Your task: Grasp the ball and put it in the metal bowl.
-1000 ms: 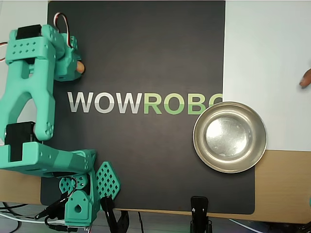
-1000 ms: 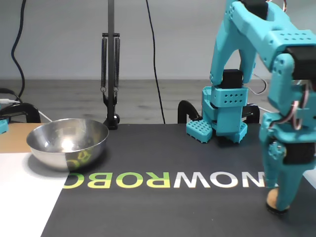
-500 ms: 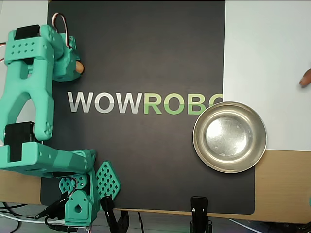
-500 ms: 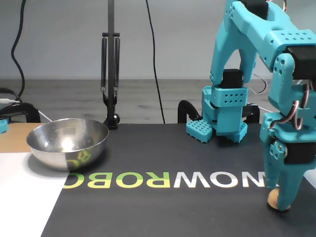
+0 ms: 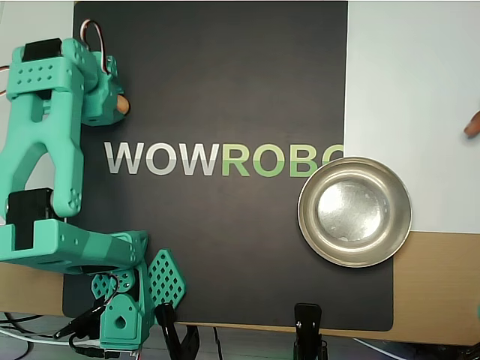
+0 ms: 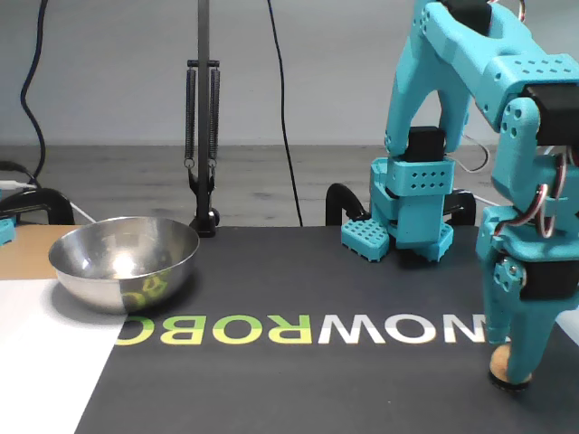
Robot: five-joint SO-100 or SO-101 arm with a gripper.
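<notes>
The ball (image 6: 498, 365) sits clamped in the teal tool (image 6: 508, 371) on the black mat (image 5: 225, 90), far from the metal bowl (image 5: 355, 212).

The metal bowl (image 5: 355, 211) (image 6: 124, 263) is polished steel, glossy enough to mirror the mat's lettering on its side, while the mat (image 5: 225, 82) (image 6: 298, 380) under it is matt black with a smooth, rubbery look. At the mat's far end from the bowl, the arm (image 5: 45, 142) (image 6: 507, 108) is matt teal plastic, seemingly printed, with perforated panels. The ball (image 5: 121, 106) (image 6: 499, 363) at its tip looks like smooth tan wood, though little of it shows.
</notes>
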